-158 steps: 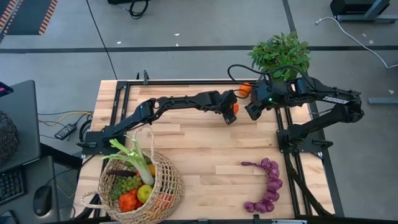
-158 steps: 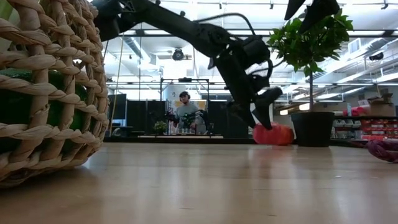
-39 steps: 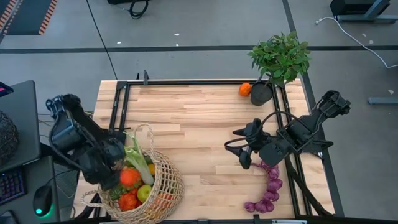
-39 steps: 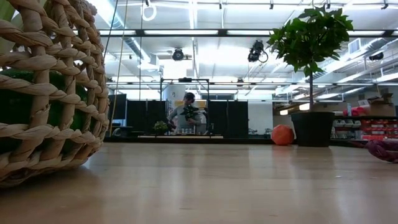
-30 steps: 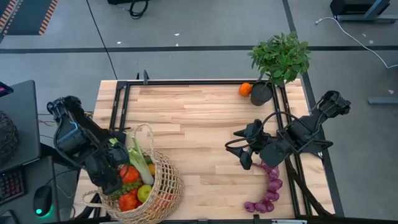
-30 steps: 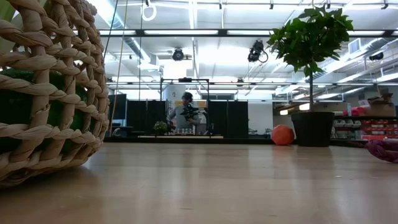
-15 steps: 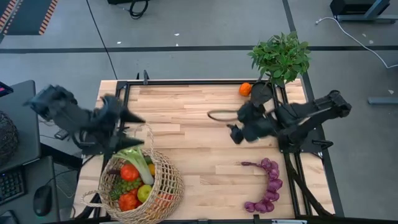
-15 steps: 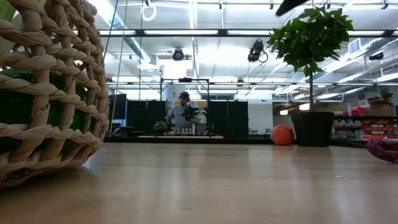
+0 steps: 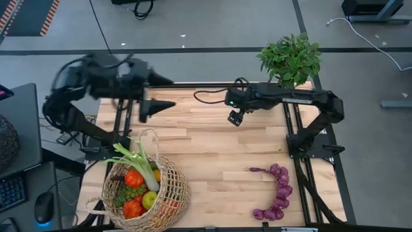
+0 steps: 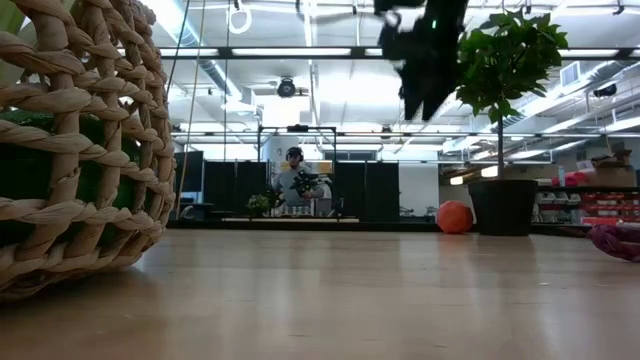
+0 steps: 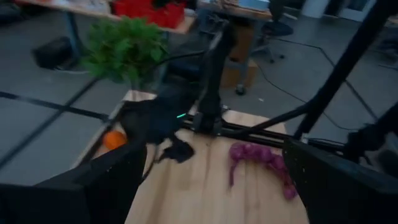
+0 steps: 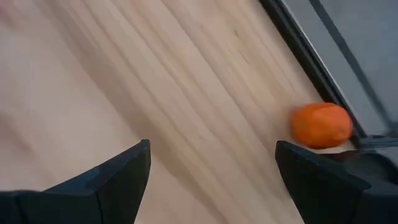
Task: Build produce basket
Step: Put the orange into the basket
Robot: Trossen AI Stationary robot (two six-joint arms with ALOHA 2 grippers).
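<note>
The tan wicker basket (image 9: 168, 193) stands at the table's near left corner, with a leek (image 9: 140, 166), tomatoes (image 9: 134, 178), green grapes and an apple (image 9: 149, 200) inside. Purple onions (image 9: 278, 192) lie on the table at the near right. An orange (image 12: 321, 124) rests on the table at the far edge beside the plant pot; the right arm hides it in the high view. My left gripper (image 9: 158, 94) hangs open high over the far left corner, pointing roughly level. My right gripper (image 9: 235, 116) is open above the far middle of the table, a little way from the orange.
A leafy plant (image 9: 290, 57) in a black pot stands at the far right corner. Black frame rails (image 9: 193, 84) run along the table's far and side edges. Bare wood (image 9: 212, 154) lies between the basket and the purple onions. A person shows far behind the table (image 10: 295, 180).
My left gripper has risen from above the basket and swung toward the far edge, turning from pointing down to nearly level. My right gripper has swung from beside the purple onions toward the far edge and the orange, tipping further down. Both stay open.
</note>
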